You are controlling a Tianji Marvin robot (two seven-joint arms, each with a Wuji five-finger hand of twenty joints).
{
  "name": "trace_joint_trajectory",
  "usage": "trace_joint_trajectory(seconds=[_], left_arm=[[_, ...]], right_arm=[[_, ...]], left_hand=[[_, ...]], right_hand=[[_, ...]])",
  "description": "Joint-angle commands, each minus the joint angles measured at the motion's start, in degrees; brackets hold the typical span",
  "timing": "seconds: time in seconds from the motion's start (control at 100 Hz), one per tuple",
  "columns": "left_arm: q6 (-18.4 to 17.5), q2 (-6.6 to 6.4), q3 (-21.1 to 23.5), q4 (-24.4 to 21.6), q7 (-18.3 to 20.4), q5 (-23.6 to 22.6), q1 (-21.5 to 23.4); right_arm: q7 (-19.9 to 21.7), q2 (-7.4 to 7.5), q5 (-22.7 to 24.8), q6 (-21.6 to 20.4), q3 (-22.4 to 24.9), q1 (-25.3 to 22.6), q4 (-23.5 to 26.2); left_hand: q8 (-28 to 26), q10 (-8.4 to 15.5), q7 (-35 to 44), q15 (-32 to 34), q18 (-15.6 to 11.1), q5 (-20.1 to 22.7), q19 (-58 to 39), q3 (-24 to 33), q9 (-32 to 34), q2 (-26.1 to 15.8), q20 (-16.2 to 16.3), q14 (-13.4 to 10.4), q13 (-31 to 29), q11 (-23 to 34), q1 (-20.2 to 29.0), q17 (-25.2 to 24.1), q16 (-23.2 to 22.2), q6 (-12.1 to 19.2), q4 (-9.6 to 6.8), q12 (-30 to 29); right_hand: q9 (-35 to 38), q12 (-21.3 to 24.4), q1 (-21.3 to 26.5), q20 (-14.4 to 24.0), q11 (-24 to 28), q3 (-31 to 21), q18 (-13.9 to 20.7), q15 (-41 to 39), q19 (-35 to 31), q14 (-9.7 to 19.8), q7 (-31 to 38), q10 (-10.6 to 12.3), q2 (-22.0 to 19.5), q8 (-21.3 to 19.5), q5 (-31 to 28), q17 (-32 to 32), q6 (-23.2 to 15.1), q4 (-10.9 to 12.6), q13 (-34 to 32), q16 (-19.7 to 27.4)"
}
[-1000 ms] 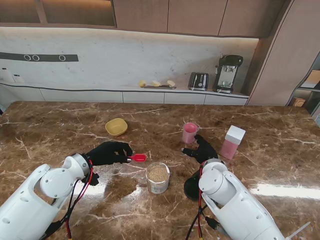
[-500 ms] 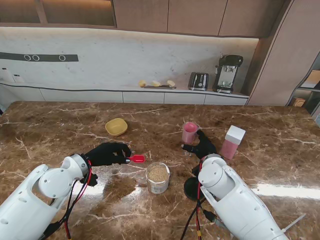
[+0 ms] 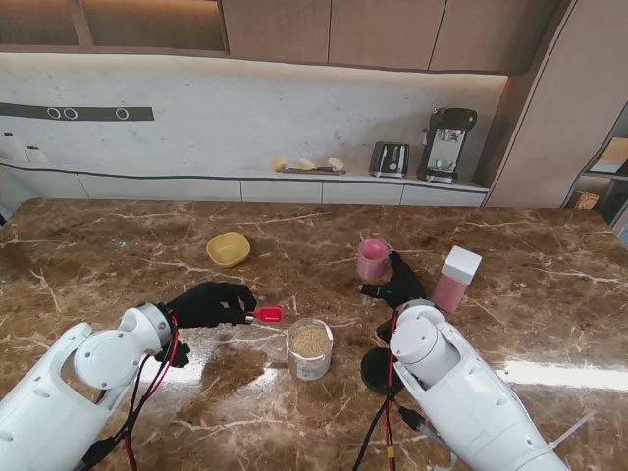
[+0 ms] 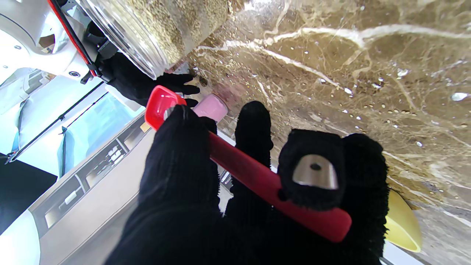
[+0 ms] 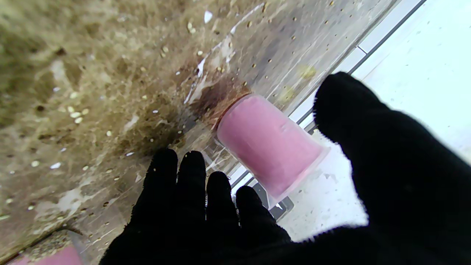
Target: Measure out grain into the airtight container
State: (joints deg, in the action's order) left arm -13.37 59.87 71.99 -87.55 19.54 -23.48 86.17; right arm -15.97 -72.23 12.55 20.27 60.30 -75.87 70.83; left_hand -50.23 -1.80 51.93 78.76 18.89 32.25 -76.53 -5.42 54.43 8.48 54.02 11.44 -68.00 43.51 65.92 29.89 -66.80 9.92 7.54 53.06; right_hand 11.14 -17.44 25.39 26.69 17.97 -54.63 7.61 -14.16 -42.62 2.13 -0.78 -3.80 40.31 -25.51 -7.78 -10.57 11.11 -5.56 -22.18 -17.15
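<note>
Two robot hands work the marble tabletop. Nearest me, the clear round jar sits heaped with grain. Just beyond, the left robot hand grips the red plastic scoop, barely shifted. Farther off, the right robot hand, fingers spread, has crept closer to the smooth pink cup, likely the next grasp.
</note>
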Motion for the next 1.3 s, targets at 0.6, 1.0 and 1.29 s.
trace_joint_trajectory(seconds=[0.6, 1.0, 1.29], left_arm=[[0.58, -0.26, -0.02, -0.03, 0.91, 0.20, 0.46], [0.10, -0.34, 0.01, 0.27, 1.19, 0.17, 0.24], [-0.34, -0.30, -0.12, 0.52, 0.89, 0.07, 0.05]], right_arm=[[0.89, -0.52, -2.99, -4.96, 0.94, 2.17, -4.81], [1.12, -0.30, -2.82, -6.22, 0.36, 0.68, -4.24], [2.42, 1.02, -0.23, -5.60, 0.96, -3.80, 0.87]], left_hand=[[-1.42, 1.01, 3.54, 1.29, 0.89, 1.45, -0.88, 2.96, 0.67, -3.09, 1.30, 1.82, -2.67, 1.80, 4.61, -1.22, -1.24, 5.01, -2.41, 0.52], [-1.58, 1.07, 3.40, 1.05, 1.06, 1.45, -0.62, 2.98, 0.66, -3.12, 1.32, 1.89, -2.34, 1.74, 4.59, -1.64, -1.39, 5.10, -2.41, 0.56], [-1.64, 1.18, 3.32, 1.00, 1.05, 1.49, -0.57, 2.96, 0.72, -3.14, 1.36, 1.91, -2.35, 1.73, 4.53, -1.64, -1.49, 5.20, -2.39, 0.58]], right_hand=[[-1.29, -1.69, 3.50, 0.78, 0.48, -6.78, -9.15, 0.28, 7.57, -1.00, -1.05, 1.95, 8.33, 2.19, -0.47, 0.51, -2.61, -3.38, 1.50, -1.04], [0.13, -1.91, 2.49, 1.85, 1.00, -6.18, -9.57, 0.58, 8.61, -1.40, 6.31, 2.34, 6.78, -16.72, 1.25, 0.88, -7.28, -3.32, 1.25, -1.32], [1.62, -1.62, 1.69, 2.08, 0.39, -4.90, -10.33, 0.99, 8.90, -1.81, 5.38, 2.26, 3.91, -15.66, -2.12, 1.72, -7.75, -2.96, 1.22, -1.30]])
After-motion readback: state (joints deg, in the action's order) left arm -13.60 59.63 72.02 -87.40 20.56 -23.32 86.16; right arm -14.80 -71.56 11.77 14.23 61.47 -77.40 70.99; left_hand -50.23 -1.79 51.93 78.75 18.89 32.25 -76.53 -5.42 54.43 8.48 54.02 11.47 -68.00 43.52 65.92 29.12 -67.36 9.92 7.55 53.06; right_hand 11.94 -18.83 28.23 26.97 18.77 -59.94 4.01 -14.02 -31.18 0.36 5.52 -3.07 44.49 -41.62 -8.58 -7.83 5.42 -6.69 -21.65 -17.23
